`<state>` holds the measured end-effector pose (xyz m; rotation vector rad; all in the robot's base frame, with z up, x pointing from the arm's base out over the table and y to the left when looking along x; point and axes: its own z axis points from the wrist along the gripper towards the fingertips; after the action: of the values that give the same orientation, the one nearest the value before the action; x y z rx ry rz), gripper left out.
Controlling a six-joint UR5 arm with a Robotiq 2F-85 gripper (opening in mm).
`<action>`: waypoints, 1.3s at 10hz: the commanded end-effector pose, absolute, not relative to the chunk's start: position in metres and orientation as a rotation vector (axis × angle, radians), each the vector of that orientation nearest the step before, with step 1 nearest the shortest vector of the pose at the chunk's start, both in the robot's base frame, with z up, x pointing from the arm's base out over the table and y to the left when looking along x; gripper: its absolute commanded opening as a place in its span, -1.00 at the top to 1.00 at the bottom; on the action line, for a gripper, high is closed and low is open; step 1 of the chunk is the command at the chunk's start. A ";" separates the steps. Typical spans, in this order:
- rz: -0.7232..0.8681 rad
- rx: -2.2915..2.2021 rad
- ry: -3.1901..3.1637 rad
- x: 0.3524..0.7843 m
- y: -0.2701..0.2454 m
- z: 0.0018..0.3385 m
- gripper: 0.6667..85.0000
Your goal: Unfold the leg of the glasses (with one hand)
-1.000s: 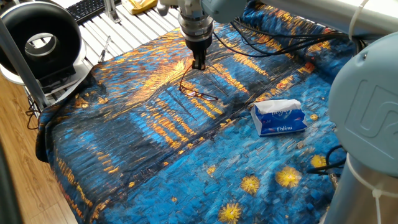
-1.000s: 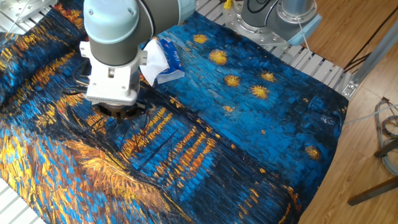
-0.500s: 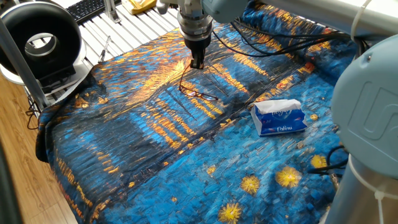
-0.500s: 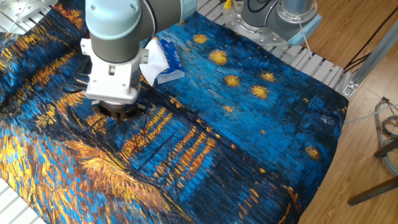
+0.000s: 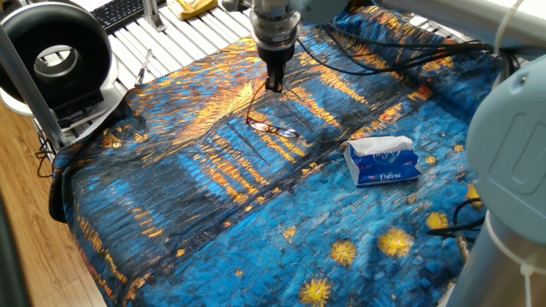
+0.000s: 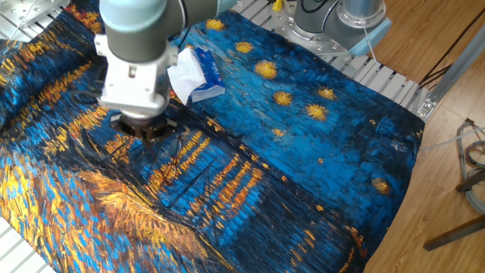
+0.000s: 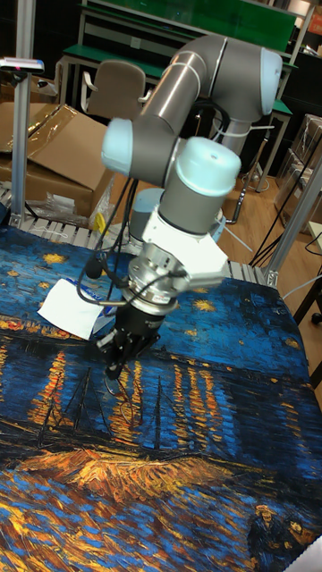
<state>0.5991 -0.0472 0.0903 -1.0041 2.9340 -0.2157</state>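
The glasses (image 5: 274,130) lie on the blue and orange painted cloth (image 5: 196,196), small, with a thin dark frame and clear lenses. One thin leg rises from their left end up to my gripper (image 5: 274,85), which points straight down just behind them, its black fingers shut on the leg's tip. In the other fixed view the wrist hides only part of the gripper (image 6: 143,133), and only thin dark lines of the glasses (image 6: 168,155) show below it. In the tall fixed view the gripper (image 7: 114,367) hangs close over the cloth with its fingers together.
A blue-white tissue pack (image 5: 383,162) (image 6: 195,72) (image 7: 72,309) lies right of the glasses. Black cables (image 5: 375,53) trail over the cloth's far side. A black ring-shaped device (image 5: 55,55) and a keyboard (image 5: 119,10) stand beyond the left edge. A grey arm segment (image 5: 512,162) fills the right.
My gripper has risen slightly, still holding the leg. The front of the glasses has turned a little on the cloth.
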 end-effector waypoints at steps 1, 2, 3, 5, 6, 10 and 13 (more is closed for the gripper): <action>-0.060 -0.994 2.938 0.578 -0.048 0.095 0.99; -0.071 -1.005 2.933 0.576 -0.053 0.095 0.99; -0.048 -0.981 2.916 0.579 -0.048 0.097 0.99; -0.002 -0.953 2.879 0.584 -0.034 0.106 0.99; 0.004 -0.947 2.863 0.587 -0.029 0.109 0.99; -0.045 -0.957 2.753 0.618 -0.016 0.116 0.99; -0.075 -0.946 2.693 0.637 -0.001 0.125 0.99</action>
<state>0.6204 -0.0150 0.1156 -0.9653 2.7501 -0.0675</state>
